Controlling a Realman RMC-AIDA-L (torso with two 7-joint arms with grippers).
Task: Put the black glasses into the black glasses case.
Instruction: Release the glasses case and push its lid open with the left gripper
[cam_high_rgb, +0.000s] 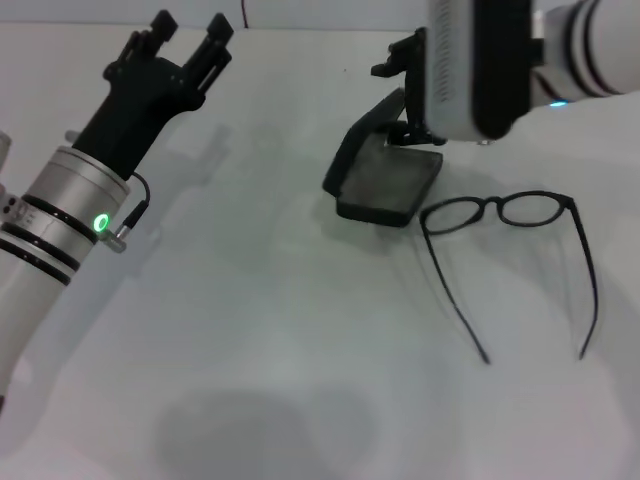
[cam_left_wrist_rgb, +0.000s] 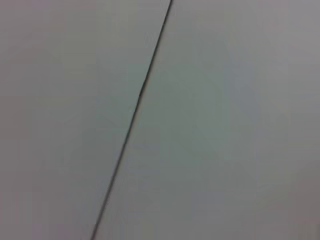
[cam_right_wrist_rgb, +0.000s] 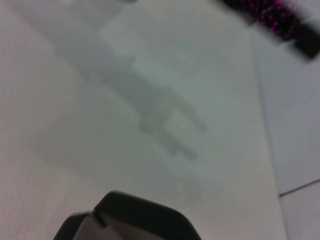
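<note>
My right gripper (cam_high_rgb: 405, 100) is over the open black glasses case (cam_high_rgb: 385, 180), fingers unreadable, left gripper (cam_high_rgb: 190, 40) spread; black glasses (cam_high_rgb: 500, 212) look light and fragile, so I'd pinch the bridge.

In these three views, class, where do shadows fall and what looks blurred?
Head view: soft shadows lie on the table beside the black glasses. Right wrist view: a blurred arm-shaped shadow crosses the table; the black glasses case edge is soft. Left wrist view: only a thin dark seam.
</note>
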